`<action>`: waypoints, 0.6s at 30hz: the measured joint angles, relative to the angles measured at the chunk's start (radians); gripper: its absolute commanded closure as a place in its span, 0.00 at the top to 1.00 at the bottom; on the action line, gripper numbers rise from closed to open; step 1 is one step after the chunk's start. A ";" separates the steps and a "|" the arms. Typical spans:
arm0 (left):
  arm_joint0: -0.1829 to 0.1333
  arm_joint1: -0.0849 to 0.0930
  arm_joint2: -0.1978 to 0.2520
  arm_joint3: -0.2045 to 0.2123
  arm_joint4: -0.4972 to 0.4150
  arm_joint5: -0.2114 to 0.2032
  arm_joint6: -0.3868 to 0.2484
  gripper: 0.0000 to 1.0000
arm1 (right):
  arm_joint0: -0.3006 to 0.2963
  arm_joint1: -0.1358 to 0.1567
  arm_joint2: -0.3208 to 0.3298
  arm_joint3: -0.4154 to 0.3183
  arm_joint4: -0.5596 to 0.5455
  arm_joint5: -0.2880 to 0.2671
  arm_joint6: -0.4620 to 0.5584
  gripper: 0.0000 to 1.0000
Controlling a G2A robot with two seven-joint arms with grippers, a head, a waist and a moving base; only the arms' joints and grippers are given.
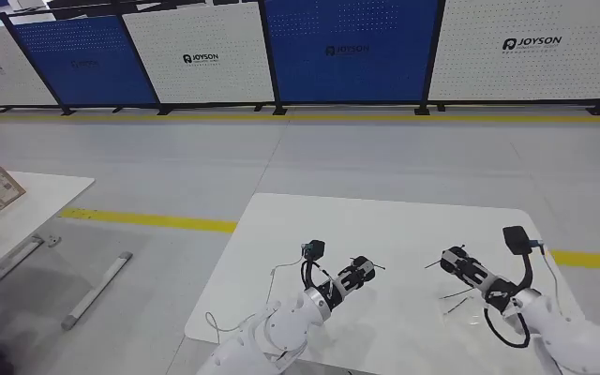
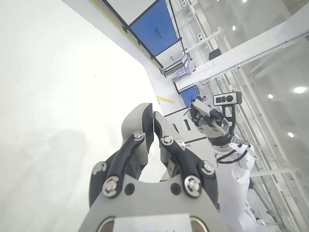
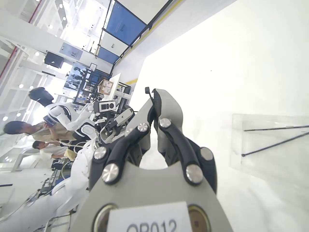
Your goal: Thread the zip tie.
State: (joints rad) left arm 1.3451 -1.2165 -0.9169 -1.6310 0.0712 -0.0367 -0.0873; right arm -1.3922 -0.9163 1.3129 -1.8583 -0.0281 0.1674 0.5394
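Clear plastic forms the tray (image 3: 237, 146) set on the white counter (image 1: 375, 225) by the right arm, and two spare zip ties (image 3: 272, 145) are laid in it. The right hand (image 3: 152, 97) is clamped on a black zip tie (image 3: 147, 90), whose head pokes past the fingertips. The left hand (image 2: 153, 115), held well apart, is closed on a thin black tie (image 1: 379, 266).

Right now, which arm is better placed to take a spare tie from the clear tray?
Right. The clear tray with the spare ties lies beside the right gripper; the left gripper is farther off. The right one is shut on a tie, so it would probably need to release first.
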 measured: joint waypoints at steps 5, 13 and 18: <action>0.000 0.000 0.000 0.000 0.000 0.000 0.000 0.00 | 0.055 -0.018 -0.104 0.019 -0.055 0.035 0.009 0.00; 0.000 0.000 0.000 0.000 0.000 0.000 0.000 0.00 | 0.101 -0.028 -0.140 0.047 -0.051 0.052 0.039 0.00; 0.000 0.000 0.000 0.000 0.000 0.000 0.000 0.00 | 0.101 -0.028 -0.140 0.047 -0.051 0.052 0.038 0.00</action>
State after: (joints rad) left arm 1.3451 -1.2165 -0.9169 -1.6310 0.0712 -0.0367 -0.0873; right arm -1.2911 -0.9440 1.1728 -1.8114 -0.0795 0.2192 0.5779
